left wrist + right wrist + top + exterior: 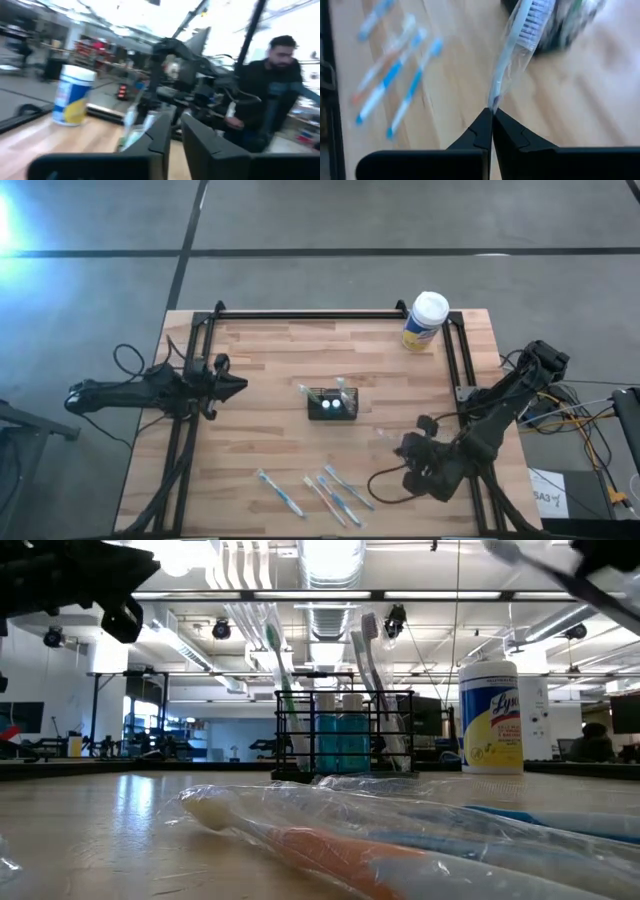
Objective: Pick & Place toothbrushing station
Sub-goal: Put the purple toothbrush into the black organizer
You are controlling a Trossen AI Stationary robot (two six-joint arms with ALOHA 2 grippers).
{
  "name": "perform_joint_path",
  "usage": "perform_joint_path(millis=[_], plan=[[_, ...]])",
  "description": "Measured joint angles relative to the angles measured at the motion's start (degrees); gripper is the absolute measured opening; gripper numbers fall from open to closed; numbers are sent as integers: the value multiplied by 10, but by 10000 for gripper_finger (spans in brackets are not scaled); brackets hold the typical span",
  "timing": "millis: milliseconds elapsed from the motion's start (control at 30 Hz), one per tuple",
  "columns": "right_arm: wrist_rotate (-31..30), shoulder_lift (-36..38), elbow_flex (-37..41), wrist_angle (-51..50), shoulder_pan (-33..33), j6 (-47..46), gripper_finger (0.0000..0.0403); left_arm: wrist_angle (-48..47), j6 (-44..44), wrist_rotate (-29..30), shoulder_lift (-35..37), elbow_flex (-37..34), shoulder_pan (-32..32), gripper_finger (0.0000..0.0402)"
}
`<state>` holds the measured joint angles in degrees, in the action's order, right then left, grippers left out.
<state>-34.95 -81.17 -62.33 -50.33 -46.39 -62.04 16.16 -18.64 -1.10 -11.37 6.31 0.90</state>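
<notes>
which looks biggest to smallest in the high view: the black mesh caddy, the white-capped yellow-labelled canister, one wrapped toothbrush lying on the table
1. White-capped yellow-labelled canister
2. Black mesh caddy; close to the canister, so that order is unsure
3. Wrapped toothbrush lying on the wooden table: as long as either, but far thinner

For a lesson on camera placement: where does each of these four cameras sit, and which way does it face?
High: overhead, facing down; both arms, caddy.
Low: table level, facing across; caddy, canister.
Left wrist: forward past its fingers; canister, person.
Right wrist: its pincer shut on a wrapped toothbrush.
Shared: caddy.
</notes>
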Motion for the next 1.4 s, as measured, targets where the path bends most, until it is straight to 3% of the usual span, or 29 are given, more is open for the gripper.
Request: perform_joint_path(millis=[233,533,800,967,1167,1400], plan=[[-91,-9,-62,13,29,127,8,40,-16,-39,-54,1,-16,146],[-103,-14,-55,110,87,302,8,177,23,-76,-187,20,-65,234],[-100,-14,-15,295,146,482,8,178,38,-85,-302,109,-79,248],[-78,-14,7,409,168,572,8,183,62,-59,-372,173,-79,248],[-55,-15,14,438,184,589,8,174,71,-47,-471,255,-79,248],[-76,-15,14,439,198,599,8,105,81,-55,-585,371,-79,248]])
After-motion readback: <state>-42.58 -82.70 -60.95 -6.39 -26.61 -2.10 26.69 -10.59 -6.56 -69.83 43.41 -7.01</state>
